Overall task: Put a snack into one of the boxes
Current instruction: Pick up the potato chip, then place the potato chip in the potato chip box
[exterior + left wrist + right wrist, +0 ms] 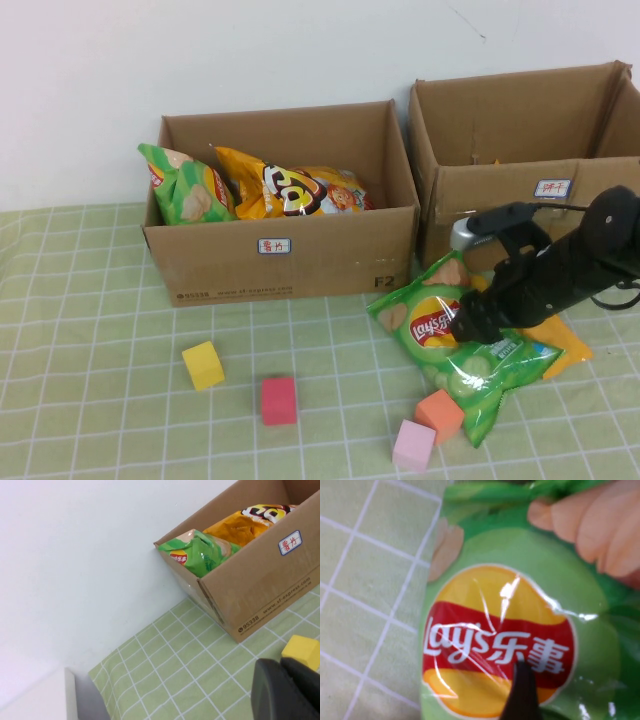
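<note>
The green Lay's bag (462, 345) lies flat on the bench (100, 330) before the 2 boxes; the right end effector (462, 325) sits wide over its logo; close on a crinkled fold, not the flat face; the left end effector (287, 690) is closed, parked high above the bench

A staged lab tabletop: green checked cloth (100, 330), bare white wall (200, 50), labelled cardboard boxes (280, 250), coloured test cubes (279, 400).

two open brown cardboard boxes (290, 262) (520, 190) on the green checked tablecloth; four snack bags, two inside the left box (185, 185) (295, 190), two outside (450, 345) (570, 345); four small foam cubes: yellow (203, 364), red (279, 400), orange (440, 413), pink (413, 445)
</note>
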### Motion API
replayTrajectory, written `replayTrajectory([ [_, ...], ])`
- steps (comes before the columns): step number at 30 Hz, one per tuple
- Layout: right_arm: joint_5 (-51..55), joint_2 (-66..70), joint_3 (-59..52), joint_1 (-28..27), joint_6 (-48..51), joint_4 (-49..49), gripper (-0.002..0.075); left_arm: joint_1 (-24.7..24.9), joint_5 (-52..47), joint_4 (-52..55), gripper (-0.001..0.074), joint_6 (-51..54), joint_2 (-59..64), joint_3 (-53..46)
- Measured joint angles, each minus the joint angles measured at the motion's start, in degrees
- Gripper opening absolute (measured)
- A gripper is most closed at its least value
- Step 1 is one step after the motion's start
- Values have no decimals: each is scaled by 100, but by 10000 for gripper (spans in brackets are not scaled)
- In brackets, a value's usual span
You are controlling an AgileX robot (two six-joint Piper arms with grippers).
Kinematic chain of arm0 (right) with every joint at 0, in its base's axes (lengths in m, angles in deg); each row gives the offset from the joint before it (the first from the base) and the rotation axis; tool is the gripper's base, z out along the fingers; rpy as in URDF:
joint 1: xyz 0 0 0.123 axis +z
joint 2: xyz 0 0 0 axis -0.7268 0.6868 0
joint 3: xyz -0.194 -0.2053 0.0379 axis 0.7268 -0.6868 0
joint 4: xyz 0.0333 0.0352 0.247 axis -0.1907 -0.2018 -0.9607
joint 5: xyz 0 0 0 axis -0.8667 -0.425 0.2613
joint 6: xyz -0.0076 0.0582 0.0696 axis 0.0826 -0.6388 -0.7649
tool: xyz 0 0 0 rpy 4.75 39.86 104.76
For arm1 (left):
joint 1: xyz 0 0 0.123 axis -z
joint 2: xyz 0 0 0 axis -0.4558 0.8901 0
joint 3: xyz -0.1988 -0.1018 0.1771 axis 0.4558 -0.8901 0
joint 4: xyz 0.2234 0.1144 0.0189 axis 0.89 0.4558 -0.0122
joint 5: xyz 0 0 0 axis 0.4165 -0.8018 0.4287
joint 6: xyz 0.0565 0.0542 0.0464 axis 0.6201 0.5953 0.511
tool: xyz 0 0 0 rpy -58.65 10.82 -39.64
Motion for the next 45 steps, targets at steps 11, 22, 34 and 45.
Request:
replayTrajectory([
  [11, 209, 100, 51, 0, 219, -200, 341, 0, 0, 14, -1, -4, 0, 0],
  [22, 533, 5, 121, 0, 277, -661, 111, 0, 0, 14, -1, -95, 0, 0],
  [34, 2327, -429, 734, 10, 596, -1569, 48, 0, 0, 65, -1, -107, 0, 0],
  [45, 2933, -975, 803, 31, 3292, -5819, 42, 0, 0, 106, -1, -117, 0, 0],
])
